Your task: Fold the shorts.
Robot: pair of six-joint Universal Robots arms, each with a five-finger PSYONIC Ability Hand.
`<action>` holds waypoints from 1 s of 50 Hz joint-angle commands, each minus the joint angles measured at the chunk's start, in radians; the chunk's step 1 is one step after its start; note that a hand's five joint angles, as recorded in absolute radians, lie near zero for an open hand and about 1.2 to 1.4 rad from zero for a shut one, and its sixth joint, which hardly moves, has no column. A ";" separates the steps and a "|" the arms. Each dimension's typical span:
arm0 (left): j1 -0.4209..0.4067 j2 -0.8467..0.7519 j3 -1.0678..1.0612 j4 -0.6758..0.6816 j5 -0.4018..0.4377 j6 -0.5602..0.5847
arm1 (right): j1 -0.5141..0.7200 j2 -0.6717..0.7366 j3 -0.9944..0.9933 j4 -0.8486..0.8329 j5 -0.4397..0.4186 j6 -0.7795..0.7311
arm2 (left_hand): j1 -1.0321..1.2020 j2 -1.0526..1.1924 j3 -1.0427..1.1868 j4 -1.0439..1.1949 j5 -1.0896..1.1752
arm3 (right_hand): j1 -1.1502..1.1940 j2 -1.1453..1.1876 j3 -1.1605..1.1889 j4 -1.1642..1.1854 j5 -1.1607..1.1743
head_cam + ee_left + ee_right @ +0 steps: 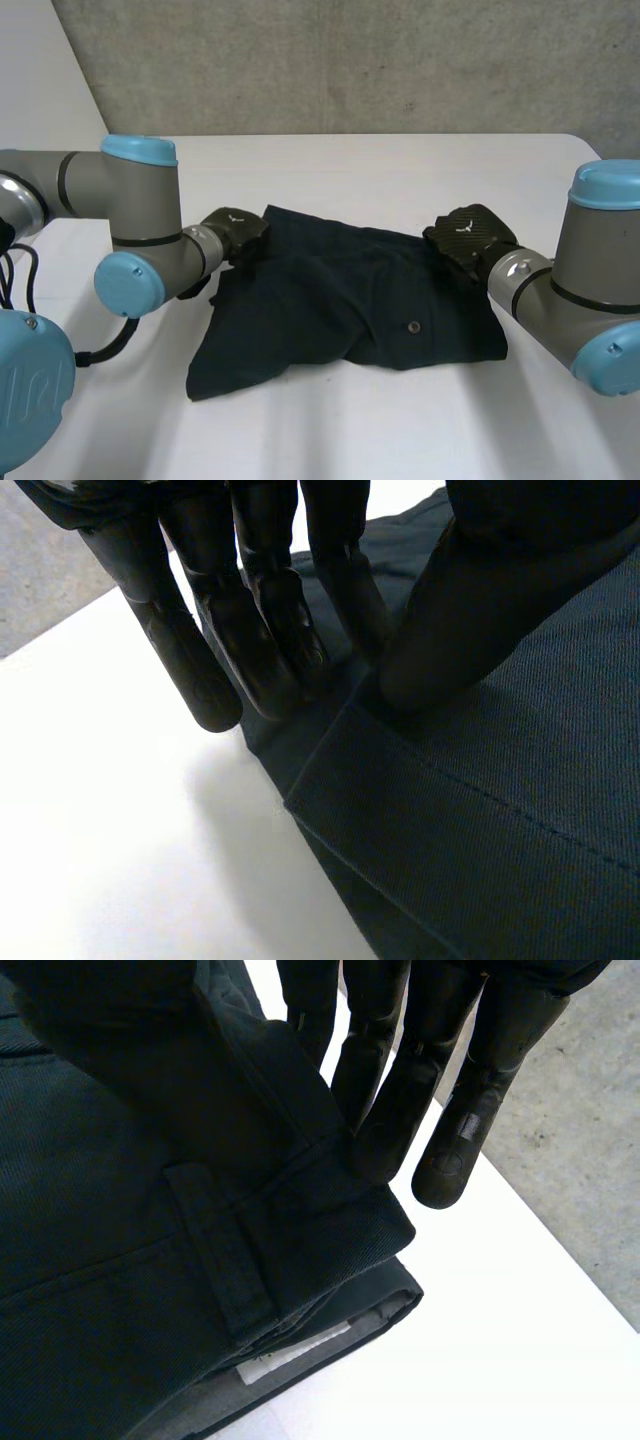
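**A:** Gripping both far corners, are they?

**B:** Yes. The dark navy woven-cloth shorts (340,300) lie spread and somewhat rumpled about the middle of the white tabletop (400,160). The black left hand (235,235) is clamped on their far corner toward the tabletop's left edge, with the hem pinched between thumb and straight fingers (250,630).

**A:** And the other?

**B:** The black right hand (465,240) pinches the far corner toward the right edge. Its thumb sits on top of the waistband beside a belt loop (220,1250), and its fingers are under the edge.

**A:** Why those two corners?

**B:** I'd judge it's so the far edge can lift evenly and travel toward the tabletop's near edge. With both ends held, the cloth stays taut and the fold should land straight.
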 commanded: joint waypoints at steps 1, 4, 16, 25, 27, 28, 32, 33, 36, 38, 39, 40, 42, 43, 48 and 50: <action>-0.014 -0.003 0.077 0.004 -0.003 0.047 | 0.000 0.022 -0.047 0.000 0.005 0.003 | 0.250 0.201 0.209 0.201 0.258 | 0.417 0.213 0.181 0.206 0.225; -0.015 -0.009 0.117 0.012 -0.008 0.073 | 0.000 0.036 -0.071 0.000 0.015 0.005 | 0.250 0.201 0.209 0.201 0.258 | 0.417 0.213 0.181 0.206 0.225; -0.020 -0.091 0.236 0.331 -0.095 0.127 | 0.003 0.148 -0.186 -0.173 0.077 -0.001 | 0.250 0.201 0.209 0.201 0.258 | 0.417 0.213 0.181 0.206 0.225; -0.041 -0.291 0.387 0.429 -0.094 0.236 | 0.004 0.359 -0.343 -0.275 0.127 -0.124 | 0.250 0.201 0.209 0.201 0.258 | 0.417 0.213 0.181 0.206 0.225; -0.044 -0.320 0.405 0.469 -0.094 0.244 | 0.007 0.407 -0.367 -0.305 0.126 -0.153 | 0.250 0.201 0.209 0.201 0.258 | 0.417 0.213 0.181 0.206 0.225; -0.046 -0.344 0.413 0.519 -0.092 0.245 | 0.007 0.425 -0.375 -0.321 0.127 -0.162 | 0.250 0.201 0.209 0.201 0.258 | 0.417 0.213 0.181 0.206 0.225; -0.053 -0.377 0.408 0.641 -0.091 0.244 | 0.007 0.479 -0.392 -0.406 0.132 -0.179 | 0.250 0.201 0.209 0.201 0.258 | 0.417 0.213 0.181 0.206 0.225; -0.053 -0.380 0.408 0.662 -0.092 0.244 | 0.007 0.484 -0.392 -0.426 0.135 -0.179 | 0.250 0.201 0.209 0.201 0.258 | 0.417 0.213 0.181 0.206 0.225; -0.064 -0.378 0.405 0.697 -0.101 0.239 | 0.007 0.473 -0.386 -0.480 0.157 -0.167 | -0.559 -0.608 -0.600 -0.608 -0.551 | -0.463 -0.667 -0.699 -0.673 -0.655; -0.087 -0.368 0.391 0.690 -0.103 0.238 | 0.009 0.426 -0.360 -0.486 0.166 -0.135 | -0.972 -1.020 -1.012 -1.020 -0.963 | -0.805 -1.009 -1.041 -1.015 -0.997; -0.095 -0.362 0.378 0.685 -0.105 0.236 | 0.007 0.398 -0.348 -0.486 0.169 -0.118 | -0.972 -1.020 -1.012 -1.020 -0.963 | -0.805 -1.009 -1.041 -1.015 -0.997; -0.099 -0.346 0.359 0.679 -0.106 0.235 | 0.004 0.366 -0.331 -0.485 0.170 -0.094 | -0.972 -1.020 -1.012 -1.020 -0.963 | -0.805 -1.009 -1.041 -1.015 -0.997; -0.101 -0.232 0.268 0.649 -0.118 0.225 | -0.003 0.249 -0.266 -0.473 0.169 0.004 | -0.972 -1.020 -1.012 -1.020 -0.963 | -0.805 -1.009 -1.041 -1.015 -0.997; -0.099 -0.186 0.221 0.633 -0.123 0.216 | -0.005 0.208 -0.242 -0.459 0.167 0.038 | -0.972 -1.020 -1.012 -1.020 -0.963 | -0.805 -1.009 -1.041 -1.015 -0.997; -0.078 0.075 -0.111 0.593 -0.109 0.117 | -0.009 0.018 -0.121 -0.238 0.120 0.195 | -0.971 -1.020 -1.012 -1.020 -0.962 | -0.805 -1.009 -1.041 -1.015 -0.997; -0.075 0.188 -0.260 0.593 -0.092 0.054 | -0.022 -0.019 -0.072 -0.103 0.060 0.250 | -0.968 -1.017 -1.009 -1.017 -0.959 | -0.805 -1.009 -1.041 -1.015 -0.997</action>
